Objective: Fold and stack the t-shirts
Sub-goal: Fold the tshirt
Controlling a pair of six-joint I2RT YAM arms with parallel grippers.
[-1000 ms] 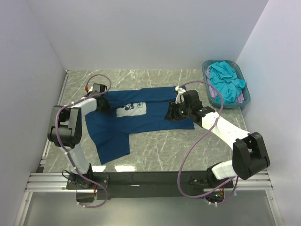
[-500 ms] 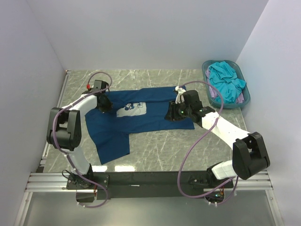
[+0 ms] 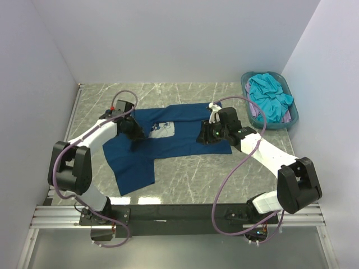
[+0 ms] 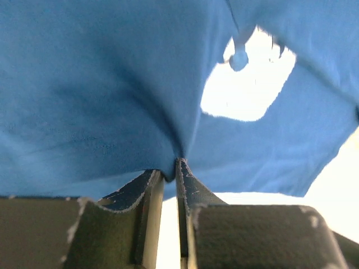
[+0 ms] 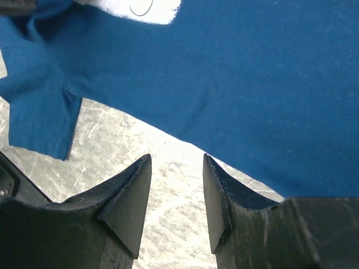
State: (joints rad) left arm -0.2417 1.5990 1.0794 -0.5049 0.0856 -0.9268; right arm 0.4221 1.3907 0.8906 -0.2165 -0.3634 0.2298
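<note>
1. Left tool: clenched on a pinch of the navy t-shirt, with the cloth drawn to a peak between the fingers. Maintain this clamp throughout the fold.
2. Right tool: released and gripping nothing, fingers parted over bare table just beside the shirt's edge, right of centre in the top view. Seat it on that edge before lifting.
3. The shirt lies spread at the centre of the top view. Its white print faces up and one sleeve trails toward the lower left.
4. Carry the pinched cloth low and level. A one-sided pull would likely skew the fold.
5. The turquoise t-shirt and lilac t-shirt sit in the teal basket, upper right.
</note>
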